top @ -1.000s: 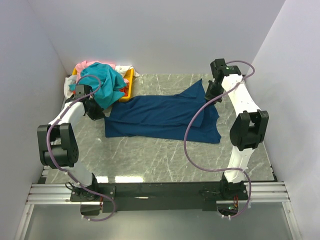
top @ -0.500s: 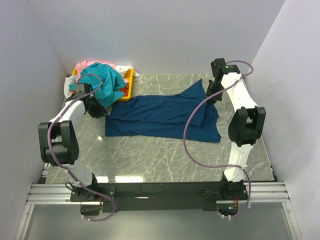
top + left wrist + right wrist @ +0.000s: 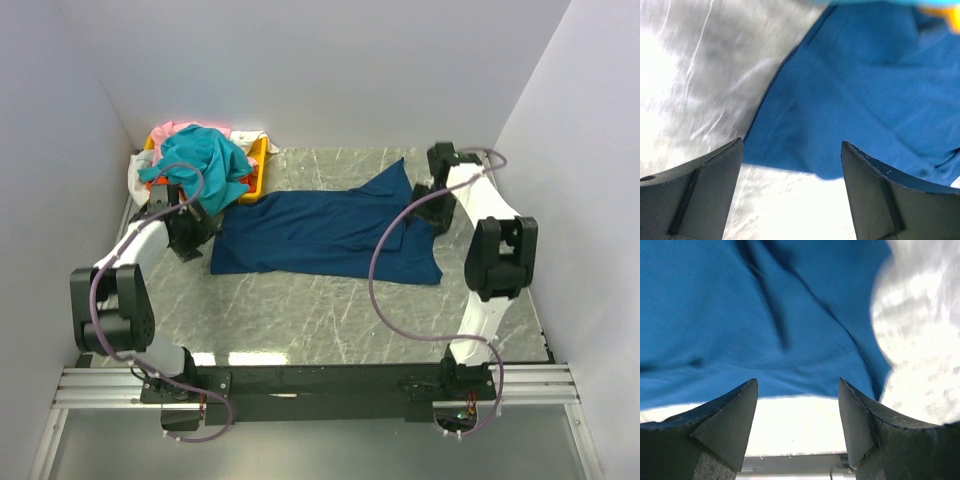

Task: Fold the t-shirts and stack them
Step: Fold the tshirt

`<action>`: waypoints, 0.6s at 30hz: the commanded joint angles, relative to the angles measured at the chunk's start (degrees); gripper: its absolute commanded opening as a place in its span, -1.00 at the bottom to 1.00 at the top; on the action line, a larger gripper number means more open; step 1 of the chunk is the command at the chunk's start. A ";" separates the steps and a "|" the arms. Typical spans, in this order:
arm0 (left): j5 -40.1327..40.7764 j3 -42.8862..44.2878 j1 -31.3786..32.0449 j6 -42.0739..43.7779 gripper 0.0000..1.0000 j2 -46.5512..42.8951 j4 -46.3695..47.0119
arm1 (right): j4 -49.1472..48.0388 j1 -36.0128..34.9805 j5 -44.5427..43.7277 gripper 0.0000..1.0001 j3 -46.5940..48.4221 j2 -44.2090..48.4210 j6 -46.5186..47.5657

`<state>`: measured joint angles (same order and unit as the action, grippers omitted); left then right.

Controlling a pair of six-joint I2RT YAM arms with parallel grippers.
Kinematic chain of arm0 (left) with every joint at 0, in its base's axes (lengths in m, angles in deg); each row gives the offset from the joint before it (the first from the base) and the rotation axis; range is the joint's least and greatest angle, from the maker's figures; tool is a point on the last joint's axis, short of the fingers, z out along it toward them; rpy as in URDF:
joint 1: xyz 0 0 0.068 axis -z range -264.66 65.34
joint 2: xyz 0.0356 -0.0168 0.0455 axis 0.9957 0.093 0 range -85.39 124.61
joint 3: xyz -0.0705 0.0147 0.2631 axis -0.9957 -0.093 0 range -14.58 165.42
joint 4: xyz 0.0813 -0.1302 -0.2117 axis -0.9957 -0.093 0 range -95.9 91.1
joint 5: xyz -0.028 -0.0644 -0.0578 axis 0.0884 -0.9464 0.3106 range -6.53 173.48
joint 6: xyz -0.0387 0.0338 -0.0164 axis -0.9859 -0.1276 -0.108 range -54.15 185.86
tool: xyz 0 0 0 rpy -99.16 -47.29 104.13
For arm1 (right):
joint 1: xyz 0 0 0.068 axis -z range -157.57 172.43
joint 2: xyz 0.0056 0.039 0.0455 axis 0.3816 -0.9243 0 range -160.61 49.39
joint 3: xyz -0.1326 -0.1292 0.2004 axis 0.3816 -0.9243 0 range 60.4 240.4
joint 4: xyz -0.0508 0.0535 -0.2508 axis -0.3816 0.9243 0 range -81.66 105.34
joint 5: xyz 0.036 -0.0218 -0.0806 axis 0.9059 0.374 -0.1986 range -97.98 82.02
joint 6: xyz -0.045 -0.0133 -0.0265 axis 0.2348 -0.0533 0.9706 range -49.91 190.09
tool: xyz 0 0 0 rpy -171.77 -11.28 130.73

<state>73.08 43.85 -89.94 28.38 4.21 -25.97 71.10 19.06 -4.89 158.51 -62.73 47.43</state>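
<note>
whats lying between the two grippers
The navy t-shirt, spread out on the table, fills the stretch from the left gripper to the right gripper, as the top view shows.

The navy t-shirt [image 3: 320, 235] lies flat in a long band across the middle, rumpled at its right end. A teal t-shirt [image 3: 205, 160] tops a crumpled heap at the far left, over a pink shirt [image 3: 173, 130] and a white shirt [image 3: 250, 135].

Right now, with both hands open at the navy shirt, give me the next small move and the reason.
Probably move both hands a little, to the shirt's near corners. The left hand and right hand stand open and empty at opposite ends of the navy shirt, which lies spread out, its right end doubled over. Moving there should let them grip it.
</note>
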 commanded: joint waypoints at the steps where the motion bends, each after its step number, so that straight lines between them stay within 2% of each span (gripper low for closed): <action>1: 0.63 -4.01 -0.08 1.26 0.69 -5.83 0.09 | -3.69 1.70 0.42 0.43 -9.65 8.66 -0.20; 7: 0.90 -8.94 -0.08 1.09 0.60 -8.04 -0.26 | -6.25 3.11 -0.01 0.41 -21.79 14.99 -0.37; 11: 1.69 -10.88 -0.08 0.74 0.49 -7.87 -0.35 | -6.95 5.57 -0.28 0.40 -25.85 16.66 -0.20; 18: 2.22 -13.87 -0.17 1.53 0.43 -6.28 1.49 | -8.80 7.77 0.51 0.25 -30.69 18.16 0.68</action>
<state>74.52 30.76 -89.94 28.82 -2.26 -26.15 64.63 26.18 -4.49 128.70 -47.03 47.37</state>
